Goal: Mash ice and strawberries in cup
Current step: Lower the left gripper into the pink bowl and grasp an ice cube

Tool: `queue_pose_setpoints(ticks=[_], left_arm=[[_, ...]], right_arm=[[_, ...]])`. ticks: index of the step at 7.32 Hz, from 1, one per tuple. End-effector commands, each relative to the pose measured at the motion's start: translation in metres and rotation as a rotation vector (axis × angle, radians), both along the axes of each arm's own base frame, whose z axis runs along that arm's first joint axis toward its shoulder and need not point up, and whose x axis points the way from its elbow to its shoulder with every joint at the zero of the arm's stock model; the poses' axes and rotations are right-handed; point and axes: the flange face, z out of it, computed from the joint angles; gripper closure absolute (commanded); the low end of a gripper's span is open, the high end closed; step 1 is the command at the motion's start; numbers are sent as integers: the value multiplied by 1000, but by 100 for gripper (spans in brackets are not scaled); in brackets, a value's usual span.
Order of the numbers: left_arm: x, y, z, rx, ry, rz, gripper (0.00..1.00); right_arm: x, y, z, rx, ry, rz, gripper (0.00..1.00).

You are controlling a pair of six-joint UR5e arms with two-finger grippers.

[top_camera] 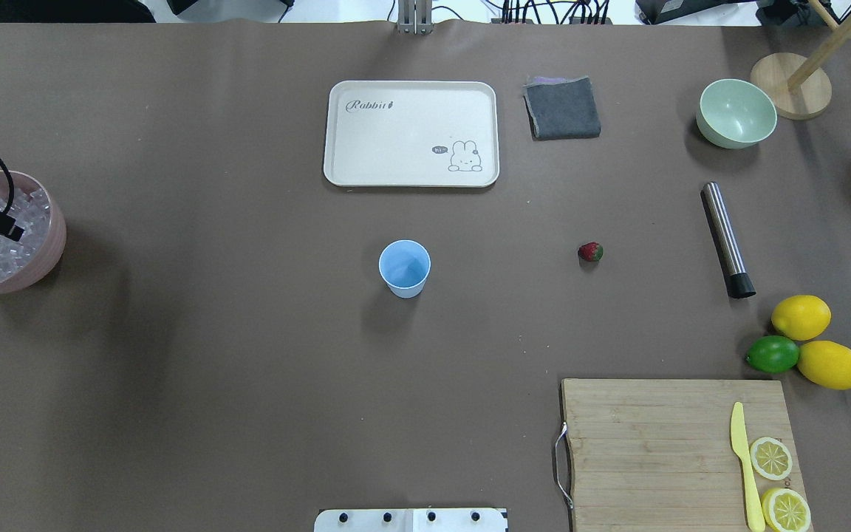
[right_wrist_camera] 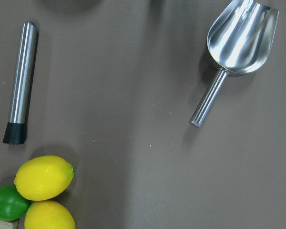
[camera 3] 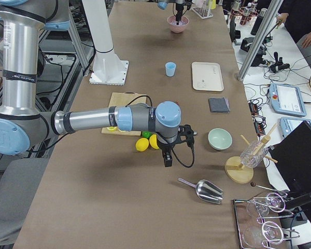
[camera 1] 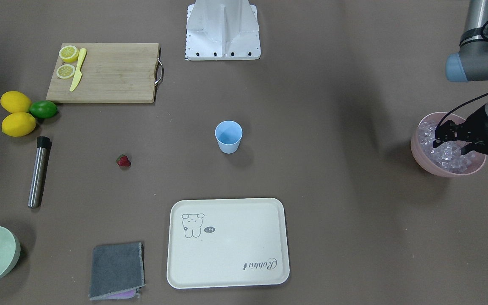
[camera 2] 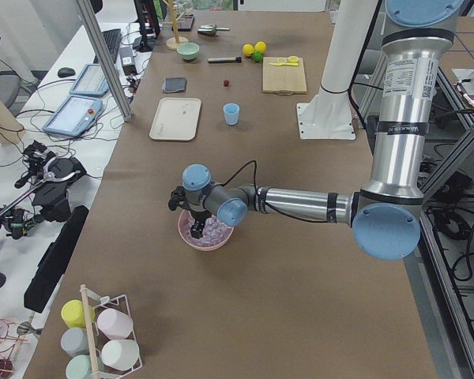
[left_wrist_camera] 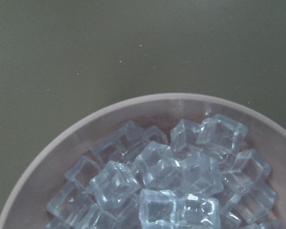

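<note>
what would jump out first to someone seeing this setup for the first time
The left gripper is poised over the pink bowl, which is heaped with clear ice, at the table's end on the robot's left. Next comes the light blue cup, standing alone and empty mid-table. Then the two bright lemons with a lime by the cutting board on the robot's right.

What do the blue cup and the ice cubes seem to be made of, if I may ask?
Blue cup: likely plastic, matte, opaque, thin even wall.
Ice cubes: clear, glossy, sharp-edged; real ice or acrylic, cannot tell.
</note>
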Motion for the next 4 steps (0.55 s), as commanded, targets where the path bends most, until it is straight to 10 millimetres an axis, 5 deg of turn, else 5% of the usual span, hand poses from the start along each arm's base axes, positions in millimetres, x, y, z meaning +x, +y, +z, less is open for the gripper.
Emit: queue_pose_setpoints(ticks=[1,4], left_arm=[[0,-1,-3,0,2,-5,14],[5,1,-2,-3,2,2,29]], right_arm=[[0,1,1,-2,-2,0,0],[0,3,3,-12,-3,3,0]])
